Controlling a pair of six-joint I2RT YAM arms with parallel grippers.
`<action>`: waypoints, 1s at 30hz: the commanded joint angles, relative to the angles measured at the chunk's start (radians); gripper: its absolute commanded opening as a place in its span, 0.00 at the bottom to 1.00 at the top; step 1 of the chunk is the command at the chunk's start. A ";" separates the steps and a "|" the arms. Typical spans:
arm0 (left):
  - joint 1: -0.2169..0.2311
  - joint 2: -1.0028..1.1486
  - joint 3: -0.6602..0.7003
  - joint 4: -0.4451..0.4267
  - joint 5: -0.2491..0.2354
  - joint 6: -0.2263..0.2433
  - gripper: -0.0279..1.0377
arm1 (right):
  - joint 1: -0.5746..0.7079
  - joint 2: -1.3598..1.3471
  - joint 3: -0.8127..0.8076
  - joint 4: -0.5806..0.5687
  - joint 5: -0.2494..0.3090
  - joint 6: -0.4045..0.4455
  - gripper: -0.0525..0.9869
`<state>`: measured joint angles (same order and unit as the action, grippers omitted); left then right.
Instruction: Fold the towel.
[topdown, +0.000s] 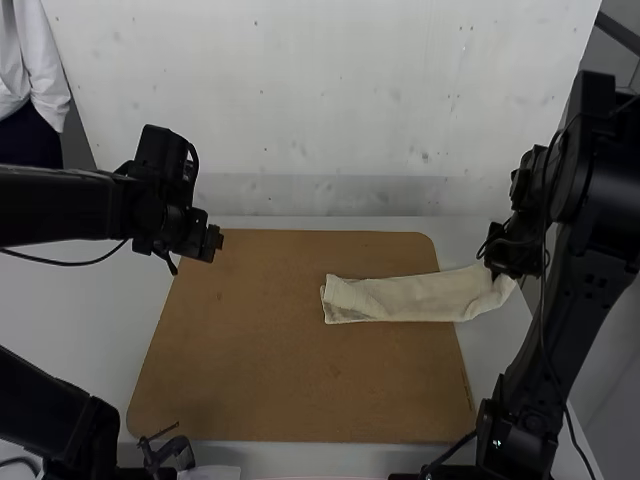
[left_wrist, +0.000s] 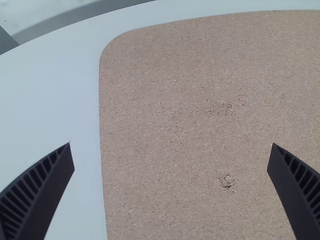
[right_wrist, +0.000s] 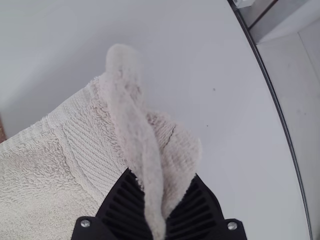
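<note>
Towel (topdown: 400, 298) looks soft, light, floppy | right gripper (right_wrist: 162, 172) pinching its bunched end | best hold: all layers, right there | left gripper (left_wrist: 171, 145) wide open, empty!

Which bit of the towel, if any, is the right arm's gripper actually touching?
Touching: in the right wrist view, the right gripper pinches the bunched end of the towel.

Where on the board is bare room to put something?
Bare: the board left of the towel, and from towel to near edge. Crowded: far-left corner, by the left gripper; right side, where the right gripper holds the towel.
</note>
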<state>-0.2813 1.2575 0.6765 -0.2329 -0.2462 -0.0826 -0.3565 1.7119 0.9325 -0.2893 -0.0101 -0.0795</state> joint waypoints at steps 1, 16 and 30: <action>0.005 -0.018 -0.009 0.010 0.004 0.009 0.97 | -0.022 0.012 0.045 -0.030 0.019 -0.025 0.07; 0.013 -0.035 -0.026 0.032 0.008 0.010 0.97 | 0.432 -0.150 -0.023 -0.125 0.076 0.185 0.07; 0.017 -0.049 -0.037 0.040 0.008 0.021 0.97 | 0.887 -0.021 0.101 -0.134 0.187 0.419 0.07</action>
<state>-0.2722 1.2312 0.6441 -0.2039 -0.2420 -0.0750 0.4797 1.6779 0.9783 -0.4210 0.1329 0.2703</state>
